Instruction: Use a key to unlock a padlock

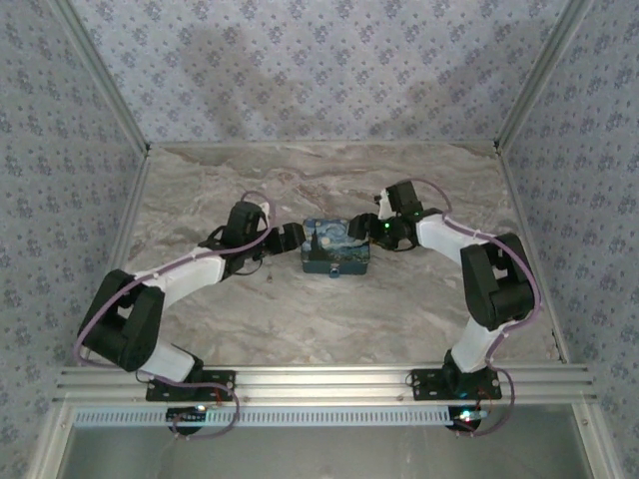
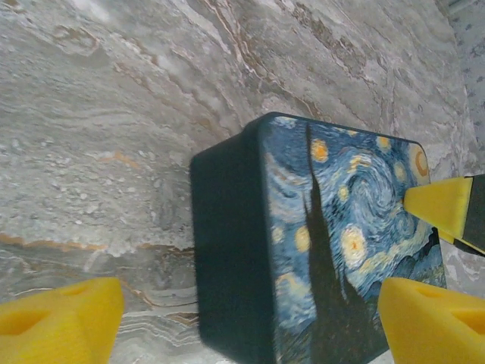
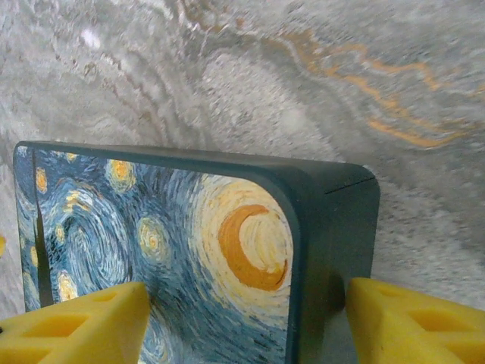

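Progress is judged to be slight, since nothing of the unlocking can be read as done. The left gripper (image 1: 292, 239) is spread wide, and in its wrist view the painted box (image 2: 326, 243) is seen between its yellow fingertips (image 2: 61, 318), with one end wall and part of the lid lying ahead of them; nothing is pinched. The right gripper (image 1: 377, 232) is likewise spread (one of its yellow fingers is caught at the far end of the lid in the left wrist view). The opposite end of the box is straddled by it, one finger over the lid and the other just beside the end wall, with nothing held. The padlock (image 1: 336, 269) is taken to be the small pale bluish piece on the box's near face, between the two grippers and slightly behind both, toward the arm bases; it is too small for its shackle to be judged. No key is gripped, so fetching it, inserting it and turning it are all left.
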You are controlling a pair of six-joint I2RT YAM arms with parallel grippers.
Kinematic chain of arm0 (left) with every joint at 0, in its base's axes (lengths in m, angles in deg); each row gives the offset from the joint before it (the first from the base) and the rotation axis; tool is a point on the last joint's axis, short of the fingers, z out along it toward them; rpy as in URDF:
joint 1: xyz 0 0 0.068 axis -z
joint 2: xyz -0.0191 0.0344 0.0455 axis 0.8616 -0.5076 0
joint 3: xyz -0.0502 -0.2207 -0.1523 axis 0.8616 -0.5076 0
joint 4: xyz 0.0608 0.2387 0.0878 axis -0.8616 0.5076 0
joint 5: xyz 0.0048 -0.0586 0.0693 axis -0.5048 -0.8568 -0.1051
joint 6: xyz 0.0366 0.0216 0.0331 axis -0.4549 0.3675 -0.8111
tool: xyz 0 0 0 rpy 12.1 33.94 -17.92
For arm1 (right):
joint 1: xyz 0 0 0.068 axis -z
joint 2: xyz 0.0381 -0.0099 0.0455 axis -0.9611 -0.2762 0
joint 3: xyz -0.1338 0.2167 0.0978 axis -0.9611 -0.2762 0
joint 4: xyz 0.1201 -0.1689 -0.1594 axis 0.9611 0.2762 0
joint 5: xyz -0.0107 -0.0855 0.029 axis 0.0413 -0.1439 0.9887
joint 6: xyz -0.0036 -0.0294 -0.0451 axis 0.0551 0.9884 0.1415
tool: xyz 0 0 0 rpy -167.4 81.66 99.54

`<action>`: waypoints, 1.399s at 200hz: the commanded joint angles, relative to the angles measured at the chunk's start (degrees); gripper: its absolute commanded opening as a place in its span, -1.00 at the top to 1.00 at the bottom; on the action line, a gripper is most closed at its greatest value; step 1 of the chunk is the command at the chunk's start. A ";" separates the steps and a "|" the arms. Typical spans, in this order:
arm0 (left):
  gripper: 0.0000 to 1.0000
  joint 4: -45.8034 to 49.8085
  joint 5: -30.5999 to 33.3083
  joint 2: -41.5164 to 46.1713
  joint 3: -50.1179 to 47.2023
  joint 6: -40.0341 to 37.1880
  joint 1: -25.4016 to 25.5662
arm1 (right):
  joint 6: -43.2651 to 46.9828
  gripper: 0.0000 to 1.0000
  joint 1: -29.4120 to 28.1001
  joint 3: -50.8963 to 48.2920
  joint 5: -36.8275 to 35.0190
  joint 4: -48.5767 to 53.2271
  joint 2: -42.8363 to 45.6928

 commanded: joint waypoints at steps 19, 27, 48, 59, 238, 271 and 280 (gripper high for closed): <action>-0.73 -2.42 0.22 -0.53 1.00 1.75 0.63 | -0.55 -0.43 -2.39 2.70 -1.24 1.82 -1.27; -0.73 -2.10 0.62 -0.17 0.97 1.86 0.61 | -0.48 -0.43 -2.54 2.73 -1.94 2.58 -1.05; -0.73 0.38 2.75 1.71 0.79 1.96 0.64 | 0.13 -0.49 -1.80 1.94 -3.97 4.02 0.60; -0.73 3.20 4.43 3.34 0.79 2.29 0.63 | 0.97 -0.51 -1.07 1.71 -5.47 5.64 2.16; -0.56 22.78 11.20 27.71 -10.01 10.02 1.11 | -2.62 -0.43 -4.06 -5.93 -6.17 2.96 11.41; -0.56 23.54 11.46 27.89 -10.41 10.58 1.17 | -2.69 -0.42 -5.60 -3.92 -6.30 2.47 8.85; -0.53 23.97 11.75 27.69 -10.29 10.88 1.17 | -2.49 -0.42 -5.65 -3.52 -7.35 3.66 8.90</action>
